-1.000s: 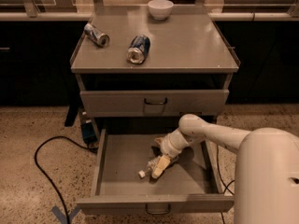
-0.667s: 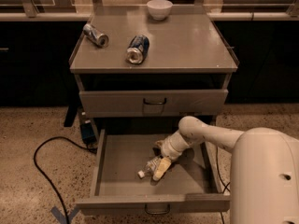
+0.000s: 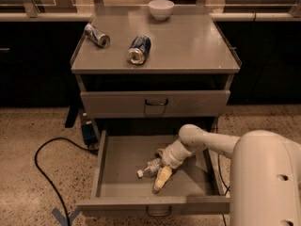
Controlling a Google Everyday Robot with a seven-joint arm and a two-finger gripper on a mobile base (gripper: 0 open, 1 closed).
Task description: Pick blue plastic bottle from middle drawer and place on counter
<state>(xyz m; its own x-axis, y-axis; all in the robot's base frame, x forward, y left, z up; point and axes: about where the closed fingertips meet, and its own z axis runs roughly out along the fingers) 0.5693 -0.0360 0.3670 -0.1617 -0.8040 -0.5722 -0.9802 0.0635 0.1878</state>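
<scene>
The blue plastic bottle (image 3: 151, 166) is lying on its side on the floor of the pulled-out middle drawer (image 3: 121, 160), white cap pointing toward the front left corner, roughly midway between the side walls. The gripper (image 3: 160, 165) is reaching down at the bottle's base end, its fingers (image 3: 162, 179) standing spread wide, one behind and one in front of the bottle. Bare drawer floor is lying open to the left, and the front wall is sitting just beyond the forward finger. Above, the table (image 3: 193, 44) is carrying a silver can (image 3: 97, 35) near its left rim, a dark blue can (image 3: 139, 49) beside it and a white bowl (image 3: 161, 9) at the back edge, leaving its right half bare.
</scene>
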